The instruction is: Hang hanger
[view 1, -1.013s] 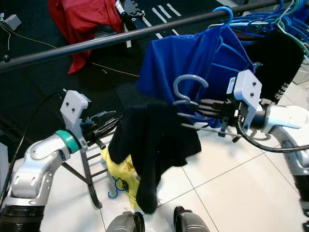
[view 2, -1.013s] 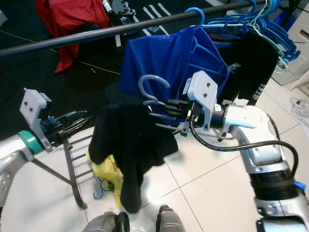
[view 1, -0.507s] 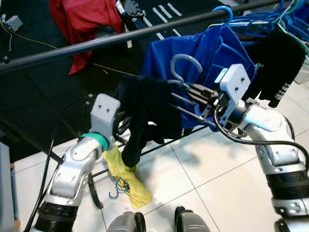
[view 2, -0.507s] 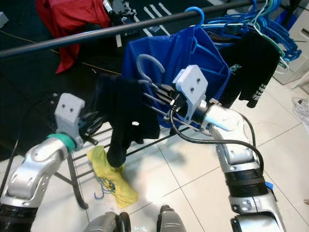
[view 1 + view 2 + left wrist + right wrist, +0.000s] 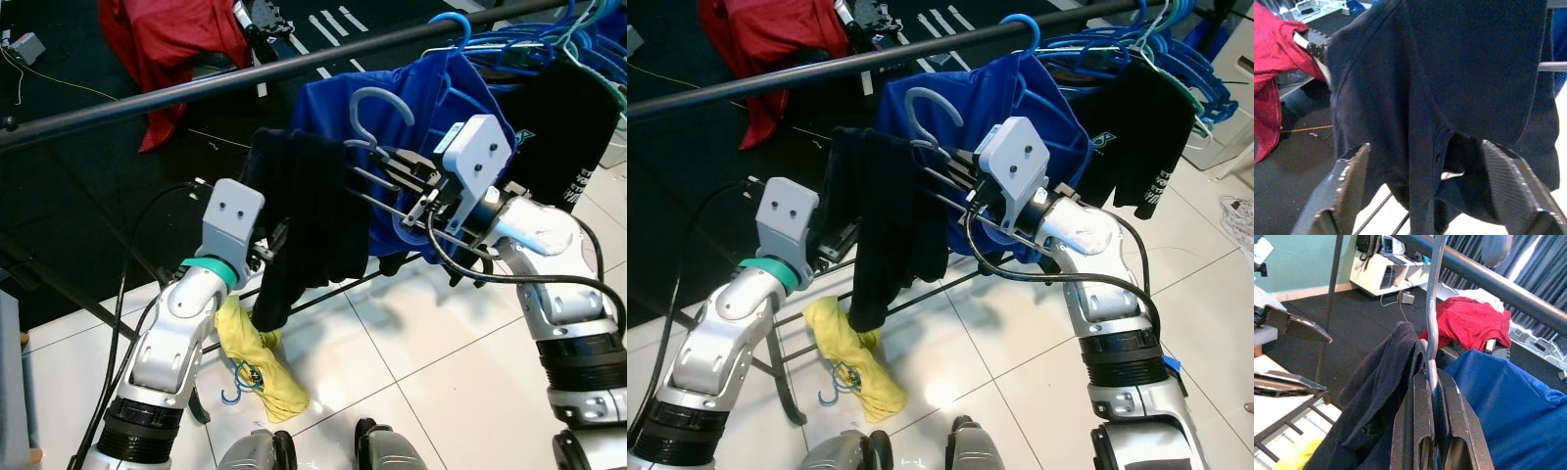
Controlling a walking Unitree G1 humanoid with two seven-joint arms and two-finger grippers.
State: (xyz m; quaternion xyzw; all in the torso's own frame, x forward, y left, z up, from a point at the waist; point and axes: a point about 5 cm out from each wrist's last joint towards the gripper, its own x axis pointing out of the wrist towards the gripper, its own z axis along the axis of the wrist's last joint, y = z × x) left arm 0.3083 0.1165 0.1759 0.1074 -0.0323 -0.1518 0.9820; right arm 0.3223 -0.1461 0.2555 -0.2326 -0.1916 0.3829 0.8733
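Right gripper [image 5: 1432, 382] clamped on grey wire hanger [image 5: 377, 103] bearing black garment [image 5: 309, 220]; left gripper [image 5: 1432, 183] fingers wide around cloth, below dark metal rail [image 5: 196, 88].

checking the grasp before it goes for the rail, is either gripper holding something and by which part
The right gripper is shut on the grey hanger, at the neck just below its hook. The left gripper is open around the black garment, holding nothing.
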